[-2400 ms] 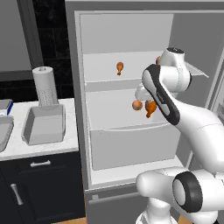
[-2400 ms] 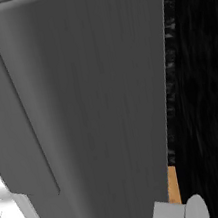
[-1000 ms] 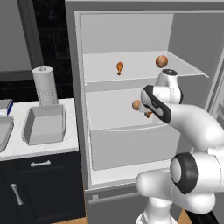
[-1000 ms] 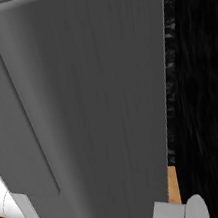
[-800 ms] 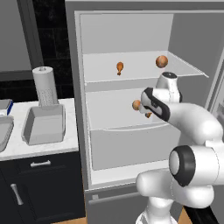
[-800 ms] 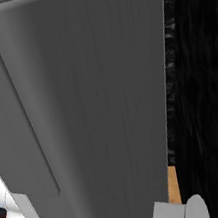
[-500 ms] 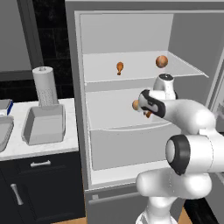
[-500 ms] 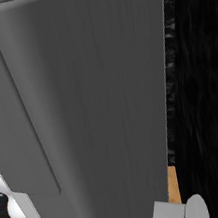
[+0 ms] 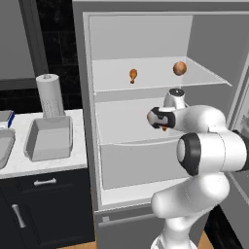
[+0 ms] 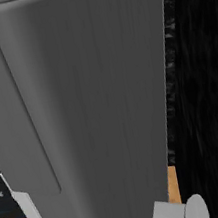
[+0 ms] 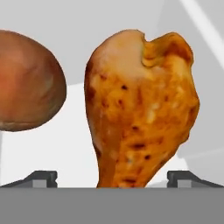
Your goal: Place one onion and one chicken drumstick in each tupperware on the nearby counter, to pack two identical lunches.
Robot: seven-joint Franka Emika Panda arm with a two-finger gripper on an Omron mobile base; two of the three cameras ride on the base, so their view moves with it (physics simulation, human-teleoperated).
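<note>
In the hand view a browned chicken drumstick (image 11: 140,109) stands close ahead on the white fridge shelf, with a brown onion (image 11: 26,83) beside it on the left. My gripper (image 11: 113,178) is open, one fingertip (image 11: 41,177) on each side of the drumstick and apart from it. In the left base view the gripper (image 9: 155,118) reaches onto the middle shelf and mostly hides that onion (image 9: 150,116) and drumstick (image 9: 165,129). A second drumstick (image 9: 133,75) and a second onion (image 9: 179,68) lie on the top shelf. One grey tupperware (image 9: 48,138) sits on the counter (image 9: 48,163); another tupperware (image 9: 5,151) shows at the left edge.
A paper towel roll (image 9: 50,95) stands behind the tupperware. The open fridge's side wall (image 9: 82,121) separates shelves from counter. The fridge door's grey outer face (image 10: 81,111) looms close in the right base view. Black cabinet doors (image 9: 44,214) sit under the counter.
My hand has come down and pushed in toward the middle shelf's drumstick and onion, and the elbow has swung forward. The jaws have stayed open. Nothing on the shelves has moved.
</note>
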